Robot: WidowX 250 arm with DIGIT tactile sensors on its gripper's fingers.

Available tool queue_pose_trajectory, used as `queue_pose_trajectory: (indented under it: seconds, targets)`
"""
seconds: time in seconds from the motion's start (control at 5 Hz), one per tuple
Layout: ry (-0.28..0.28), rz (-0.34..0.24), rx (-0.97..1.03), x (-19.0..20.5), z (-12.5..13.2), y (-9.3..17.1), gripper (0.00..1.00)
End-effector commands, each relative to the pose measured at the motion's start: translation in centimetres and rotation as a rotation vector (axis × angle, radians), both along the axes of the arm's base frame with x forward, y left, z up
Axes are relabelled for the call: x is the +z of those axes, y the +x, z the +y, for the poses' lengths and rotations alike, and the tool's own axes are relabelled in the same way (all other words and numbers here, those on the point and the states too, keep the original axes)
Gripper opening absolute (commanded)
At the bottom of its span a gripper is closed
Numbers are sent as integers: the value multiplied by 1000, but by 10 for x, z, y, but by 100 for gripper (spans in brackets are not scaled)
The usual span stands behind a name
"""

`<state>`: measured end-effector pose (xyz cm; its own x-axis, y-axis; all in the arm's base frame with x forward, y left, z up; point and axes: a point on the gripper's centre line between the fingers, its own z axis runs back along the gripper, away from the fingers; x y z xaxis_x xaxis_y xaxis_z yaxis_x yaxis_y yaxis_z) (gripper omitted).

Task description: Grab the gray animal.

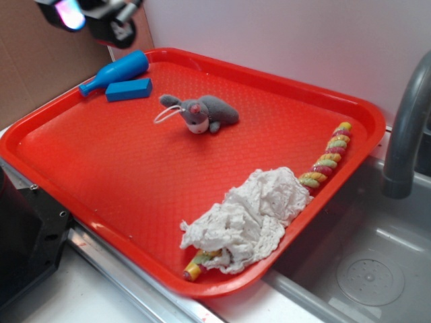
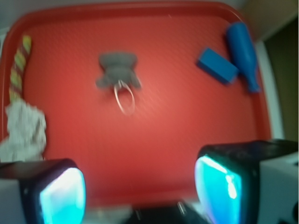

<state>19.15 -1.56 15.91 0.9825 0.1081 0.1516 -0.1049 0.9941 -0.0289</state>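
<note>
The gray animal [image 1: 202,113] is a small gray plush with a white muzzle and a thin white loop string. It lies on the red tray [image 1: 121,175] toward the back middle. In the wrist view it [image 2: 117,70] lies at the upper left centre, its loop pointing toward me. My gripper [image 1: 91,15] hangs high above the tray's back left corner, far from the toy. In the wrist view the gripper [image 2: 140,191] is open and empty, its two cyan-lit fingertips [image 2: 63,196] spread wide apart.
A blue bottle [image 1: 114,71] and a blue block [image 1: 128,89] lie at the tray's back left. A white cloth [image 1: 246,219] lies at the front right over a striped twisted stick [image 1: 328,156]. A gray faucet [image 1: 407,128] and sink [image 1: 363,269] are on the right.
</note>
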Motion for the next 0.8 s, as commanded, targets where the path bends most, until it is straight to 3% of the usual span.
queue_pose_trajectory:
  seconds: [0.0, 0.2, 0.6]
  targets:
    - [-16, 0, 160, -50, 6, 64, 100]
    - [-37, 65, 303, -71, 14, 73, 100]
    - [-78, 67, 278, -107, 0, 102, 100]
